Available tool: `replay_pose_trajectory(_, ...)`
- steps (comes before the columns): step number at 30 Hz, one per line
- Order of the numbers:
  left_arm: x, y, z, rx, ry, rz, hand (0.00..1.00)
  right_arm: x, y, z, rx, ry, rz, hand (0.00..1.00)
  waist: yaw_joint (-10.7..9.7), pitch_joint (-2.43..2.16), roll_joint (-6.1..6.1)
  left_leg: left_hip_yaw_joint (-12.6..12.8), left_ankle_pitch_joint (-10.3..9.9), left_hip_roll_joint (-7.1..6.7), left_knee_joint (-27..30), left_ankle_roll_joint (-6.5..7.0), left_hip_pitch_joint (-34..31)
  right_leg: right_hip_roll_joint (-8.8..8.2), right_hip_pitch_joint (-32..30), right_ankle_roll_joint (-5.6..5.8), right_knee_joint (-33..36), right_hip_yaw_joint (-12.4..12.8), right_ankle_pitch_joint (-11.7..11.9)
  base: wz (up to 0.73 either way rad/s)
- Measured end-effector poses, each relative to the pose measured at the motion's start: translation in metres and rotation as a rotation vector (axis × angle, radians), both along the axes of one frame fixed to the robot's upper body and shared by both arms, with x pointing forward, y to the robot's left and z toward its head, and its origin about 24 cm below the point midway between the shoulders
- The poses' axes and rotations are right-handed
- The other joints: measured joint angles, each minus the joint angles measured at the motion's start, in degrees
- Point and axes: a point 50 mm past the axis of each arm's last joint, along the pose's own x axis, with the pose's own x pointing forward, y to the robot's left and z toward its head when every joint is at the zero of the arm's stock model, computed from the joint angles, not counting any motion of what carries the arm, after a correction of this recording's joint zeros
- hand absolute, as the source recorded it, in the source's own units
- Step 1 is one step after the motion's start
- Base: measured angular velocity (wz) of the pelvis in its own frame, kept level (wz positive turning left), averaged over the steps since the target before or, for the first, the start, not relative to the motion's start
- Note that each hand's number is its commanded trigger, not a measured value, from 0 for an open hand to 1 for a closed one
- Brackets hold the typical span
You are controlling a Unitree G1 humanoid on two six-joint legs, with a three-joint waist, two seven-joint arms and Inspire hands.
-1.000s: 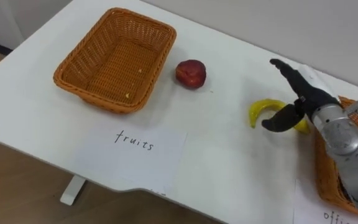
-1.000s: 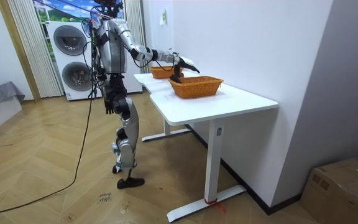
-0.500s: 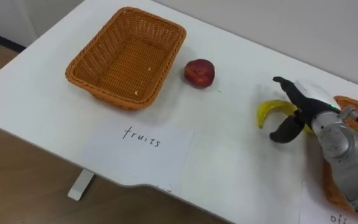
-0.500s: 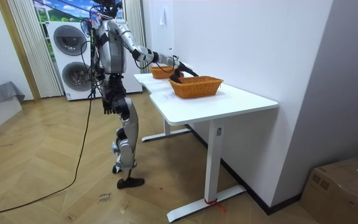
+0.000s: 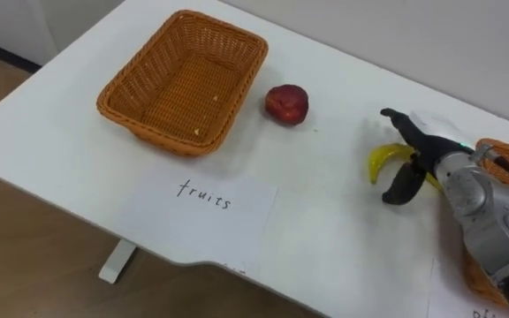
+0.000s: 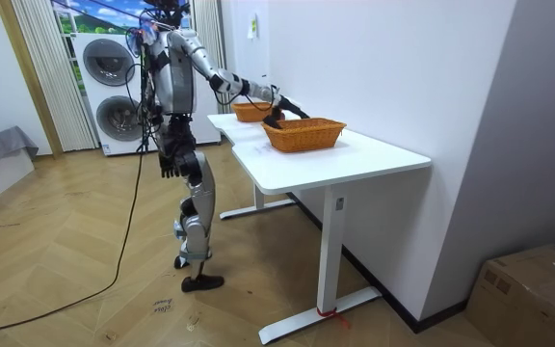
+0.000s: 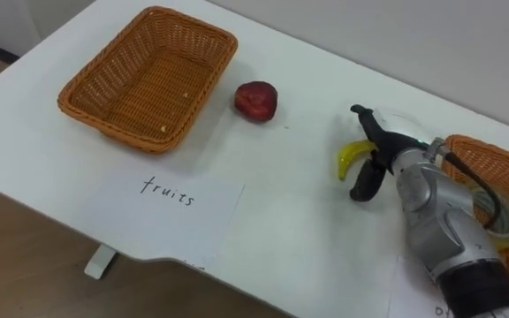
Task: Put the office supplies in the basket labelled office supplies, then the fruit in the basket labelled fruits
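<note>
A humanoid robot stands at the edge of a white desk [image 5: 325, 221], its left hand [image 6: 167, 166] hanging by its hip in the room view, too small to tell whether the fingers are apart or curled.

At the desk's left end sits an empty wicker basket [image 5: 184, 79], with a handwritten paper label [image 5: 203, 199] lying in front of it near the desk's edge. Just beside the basket's right rim, apart from it, rests a red apple [image 5: 286, 103]. Further right lies a yellow banana [image 5: 383, 159], flat on the desk. The right hand [image 5: 424, 161] straddles the banana's right end, fingers stretched over the far side and thumb hooked down on the near side, spread apart and not closed on the fruit. At the far right stands a second wicker basket [image 7: 493, 177], holding what looks like a roll of clear tape [image 7: 495, 228]. The corner of a second paper label [image 5: 467, 305] lies in front of it.

The robot appears to be at the grasping step for the banana. The next move would call for closing fingers and thumb on the curved fruit, lifting it clear and carrying it left, past the apple, to the empty basket.

The count: two baskets, two labels, one apple, one banana and one roll. Neither fruit is yet in a basket.
</note>
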Motion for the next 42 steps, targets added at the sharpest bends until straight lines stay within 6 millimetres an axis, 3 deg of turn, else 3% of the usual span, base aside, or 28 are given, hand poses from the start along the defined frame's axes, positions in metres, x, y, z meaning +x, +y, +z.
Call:
replay_pose_trajectory(6, -0.004, -0.001, -0.002, -0.003, 0.036, -0.005, 0.00, 0.005, -0.007, -0.004, 0.013, 0.046, -0.033, 0.00, -0.04, 0.08, -0.20, -0.34, 0.02, -0.06, -0.02, -0.03, 0.29, -0.02, 0.55, 0.00, -0.07, -0.59, 0.00, 0.02)
replay_pose_trajectory(10, -0.005, 0.000, -0.002, -0.001, 0.044, -0.003, 0.00, 0.008, -0.011, -0.006, 0.019, 0.093, -0.044, 0.00, -0.06, 0.48, -1.16, -0.78, 0.08, -0.10, -0.01, -0.14, 0.22, 0.00, 0.62, 0.00, -0.09, -0.92, 0.00, 0.05)
replay_pose_trajectory(13, -0.003, 0.000, -0.002, -0.007, 0.041, -0.005, 0.00, 0.007, -0.012, -0.008, 0.023, 0.126, -0.049, 0.00, 0.80, 0.35, -1.65, -0.89, 0.08, -0.10, 0.06, -0.15, 0.14, 0.00, 0.57, 0.00, -0.11, -1.22, 0.00, 0.01)
replay_pose_trajectory(29, 0.010, 0.006, 0.002, -0.027, 0.018, -0.006, 0.00, 0.002, -0.030, -0.016, 0.048, 0.329, -0.101, 0.00, 2.93, 0.20, -1.86, -2.89, 0.11, -0.71, 0.49, -0.17, 0.75, -0.01, 2.23, -0.01, -1.10, -2.71, 0.00, 0.06)
replay_pose_trajectory(30, 0.010, 0.006, 0.002, -0.033, 0.022, -0.007, 0.00, 0.001, -0.031, -0.017, 0.054, 0.350, -0.104, 0.57, 2.96, 0.19, -1.87, -2.96, 0.12, -0.70, 0.50, -0.17, 0.82, -0.01, 2.31, 0.00, -1.10, -2.72, 0.00, 0.00)
replay_pose_trajectory(31, 0.009, 0.006, 0.002, -0.035, 0.025, -0.007, 0.00, 0.001, -0.031, -0.018, 0.059, 0.369, -0.106, 0.89, 2.96, 0.19, -1.87, -3.00, 0.12, -0.70, 0.50, -0.17, 0.90, -0.02, 2.36, -0.01, -1.10, -2.71, 0.00, 0.00)
replay_pose_trajectory(32, 0.009, 0.006, 0.002, -0.035, 0.026, -0.007, 0.00, 0.001, -0.032, -0.019, 0.063, 0.381, -0.105, 1.00, 2.96, 0.19, -1.87, -3.01, 0.14, -0.70, 0.50, -0.19, 0.95, -0.02, 2.39, -0.01, -1.09, -2.70, 0.01, 0.00)
replay_pose_trajectory(38, 0.009, 0.007, 0.002, -0.034, 0.028, -0.006, 0.00, 0.001, -0.034, -0.018, 0.050, 0.370, -0.119, 1.00, 3.07, 0.20, -1.84, -3.07, 0.24, -0.69, 0.50, -0.33, 1.04, 0.06, 2.40, -0.02, -1.10, -2.67, 0.01, 0.00)
replay_pose_trajectory(42, 0.011, 0.007, 0.002, -0.034, 0.025, -0.006, 0.00, 0.001, -0.039, -0.015, 0.017, 0.363, -0.140, 1.00, 4.24, 0.24, -1.79, -3.07, 0.26, -0.69, 0.49, -0.39, 1.23, 0.18, 2.34, -0.04, -1.17, -2.67, 0.02, 0.00)
